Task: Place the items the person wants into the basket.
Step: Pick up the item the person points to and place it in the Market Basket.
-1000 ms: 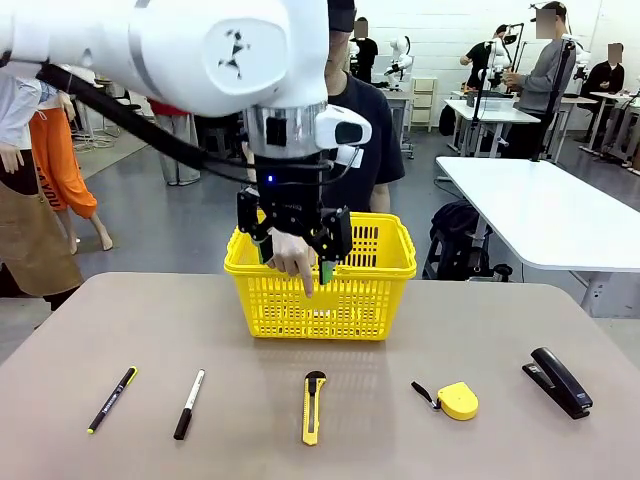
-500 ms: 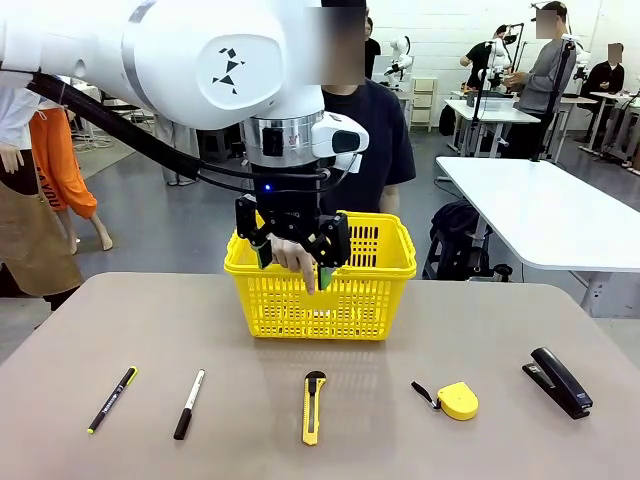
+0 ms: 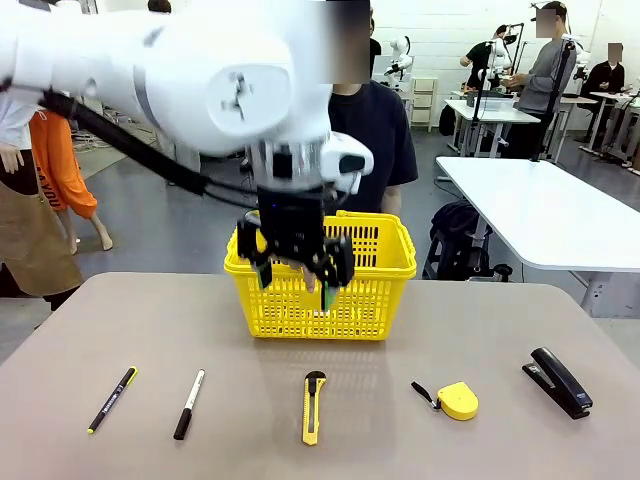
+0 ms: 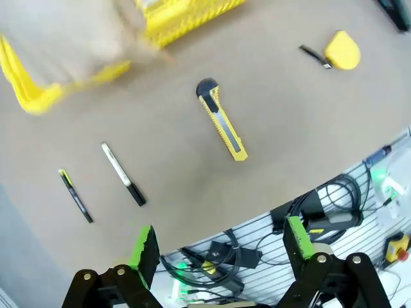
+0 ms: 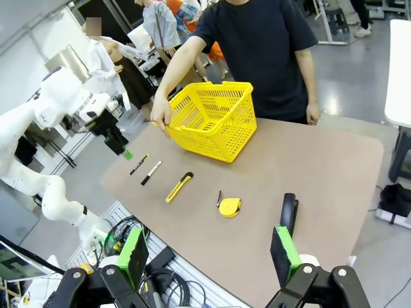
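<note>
Two spread: left gripper (image 3: 296, 283) before basket (image 3: 372, 292), right gripper (image 5: 209, 251); tape measure (image 3: 458, 400), stapler (image 3: 558, 381) right of knife (image 3: 314, 407).

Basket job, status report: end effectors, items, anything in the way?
Left end effector open, empty, raised over table. Right end effector open, empty. Utility knife, pen, marker on table. Person's hand at basket rim.

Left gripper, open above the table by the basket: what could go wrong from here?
1. The person's hand rests at the basket rim near the left gripper; a sideways move could strike it.
2. The pen and marker lie close together, so a descent might nudge or catch the wrong one.
</note>
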### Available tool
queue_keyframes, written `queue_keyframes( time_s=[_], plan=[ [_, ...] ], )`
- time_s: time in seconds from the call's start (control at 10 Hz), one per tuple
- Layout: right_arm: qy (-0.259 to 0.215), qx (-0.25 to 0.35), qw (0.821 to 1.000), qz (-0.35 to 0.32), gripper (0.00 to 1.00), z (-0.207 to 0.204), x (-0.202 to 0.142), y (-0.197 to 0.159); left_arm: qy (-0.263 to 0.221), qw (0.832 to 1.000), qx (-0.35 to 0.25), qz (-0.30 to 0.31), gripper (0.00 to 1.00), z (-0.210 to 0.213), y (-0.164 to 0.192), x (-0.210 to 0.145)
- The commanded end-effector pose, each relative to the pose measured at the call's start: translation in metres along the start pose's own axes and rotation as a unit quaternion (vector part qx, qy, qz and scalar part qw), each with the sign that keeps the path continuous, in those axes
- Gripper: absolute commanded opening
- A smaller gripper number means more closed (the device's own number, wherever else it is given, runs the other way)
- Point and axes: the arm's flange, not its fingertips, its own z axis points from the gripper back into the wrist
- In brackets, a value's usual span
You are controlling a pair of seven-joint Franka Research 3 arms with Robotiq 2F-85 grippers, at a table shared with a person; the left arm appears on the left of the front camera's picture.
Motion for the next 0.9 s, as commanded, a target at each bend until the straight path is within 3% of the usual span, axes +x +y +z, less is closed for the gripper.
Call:
queue_keyframes(
  time_s=[0.0,0.4,0.6,0.8],
  plan=[
    [-0.005,0.007,1.000,0.007,1.00,-0.001,0.001,0.001,0.007,0.996,-0.014,0.090,1.00,-0.052,-0.021,-0.024],
    [-0.005,0.007,1.000,0.007,1.00,-0.001,0.001,0.001,-0.005,0.984,-0.080,0.161,1.00,-0.120,-0.029,-0.042],
    [-0.005,0.007,1.000,0.007,1.00,-0.001,0.001,0.001,-0.023,0.976,-0.056,0.209,1.00,-0.150,-0.030,-0.044],
    [-0.005,0.007,1.000,0.007,1.00,-0.001,0.001,0.001,0.004,0.977,-0.016,0.211,1.00,-0.171,-0.029,-0.029]
  ],
)
